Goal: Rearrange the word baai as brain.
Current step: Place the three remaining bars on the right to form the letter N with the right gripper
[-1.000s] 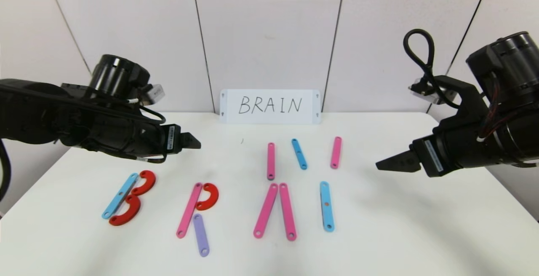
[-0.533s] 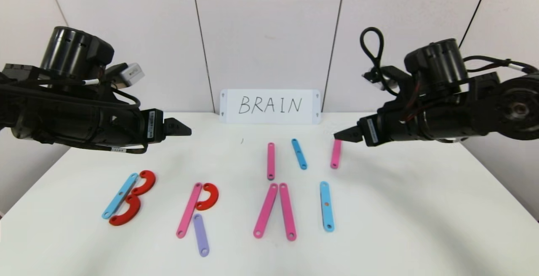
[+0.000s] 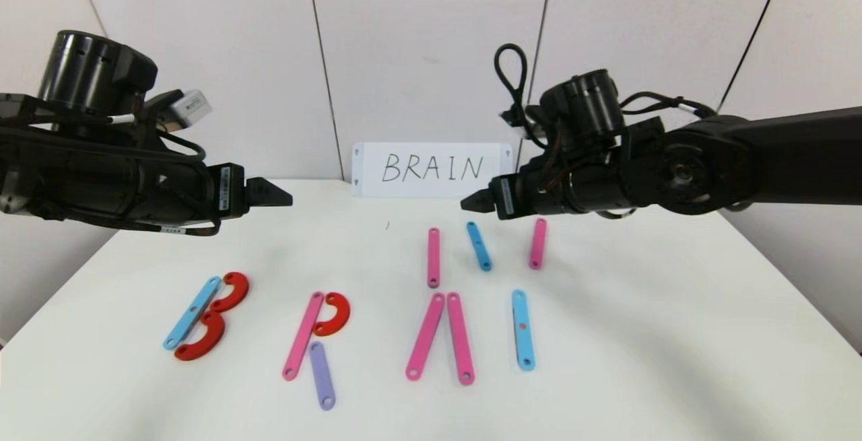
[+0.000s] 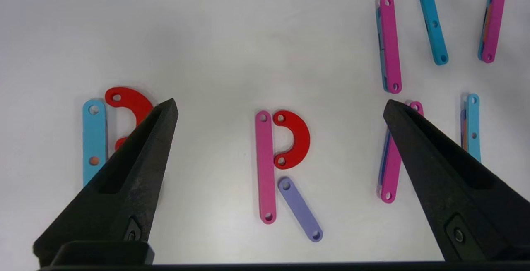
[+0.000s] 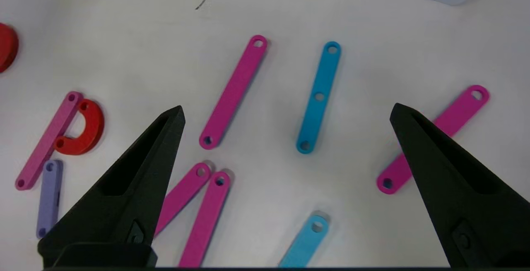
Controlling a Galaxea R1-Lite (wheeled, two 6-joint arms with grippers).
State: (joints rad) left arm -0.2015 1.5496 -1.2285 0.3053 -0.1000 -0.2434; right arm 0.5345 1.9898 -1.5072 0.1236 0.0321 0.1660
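Note:
A row of flat-piece letters lies on the white table [image 3: 640,333]. At the left is a B, a blue bar [image 3: 192,312] with two red C pieces [image 3: 229,293]. Beside it is an R, a pink bar [image 3: 303,335], a red C [image 3: 333,314] and a purple bar [image 3: 322,374]. Two pink bars [image 3: 441,336] lean into a peak. A single blue bar [image 3: 522,328] stands to their right. Behind them lie a pink bar [image 3: 433,257], a blue bar [image 3: 478,246] and another pink bar [image 3: 537,244]. My right gripper [image 3: 471,202] is open and empty, high above the back bars [image 5: 319,97]. My left gripper [image 3: 279,196] is open and empty, above the R [image 4: 265,167].
A white card [image 3: 432,170] with handwritten BRAIN stands against the wall at the back centre. A small dark mark [image 3: 387,225] is on the table in front of it. The table's front and right side hold nothing.
My right arm has swung far left, from the table's right side to above the back row of bars. My left arm has risen and drawn back a little to the left.

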